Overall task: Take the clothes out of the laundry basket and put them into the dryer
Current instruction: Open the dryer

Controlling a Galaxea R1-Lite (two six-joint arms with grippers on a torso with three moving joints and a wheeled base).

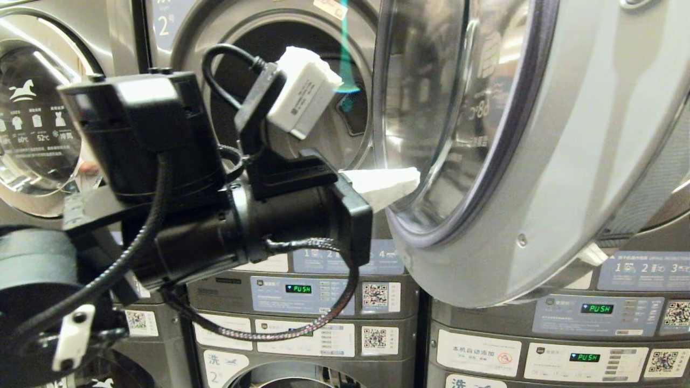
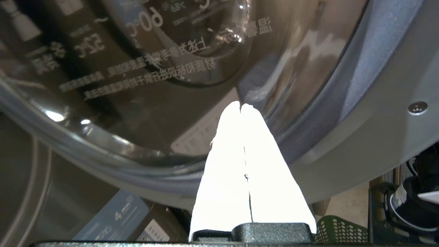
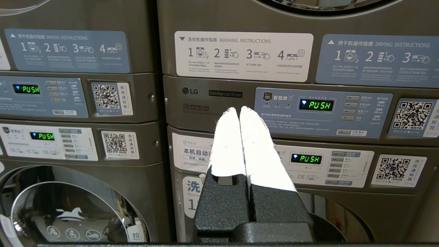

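left gripper (image 1: 412, 180), white fingers (image 2: 267, 178) pressed together and empty, sits against the open grey round glass dryer door (image 1: 539, 161); it could knock the door. no clothes visible; green mesh laundry basket (image 2: 339, 230) below. right gripper (image 3: 240, 113) closed, empty.

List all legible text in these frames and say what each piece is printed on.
"LG" and "Commercial Dryer": dryer control panel.
"WASHING INSTRUCTIONS": white sticker.
"DRYING INSTRUCTIONS": blue sticker.
"PUSH": green displays.
"2": panel beside the open drum.
"60°C", mirrored: open door glass.
Small print under the headings, button labels and QR code captions: too small to read.
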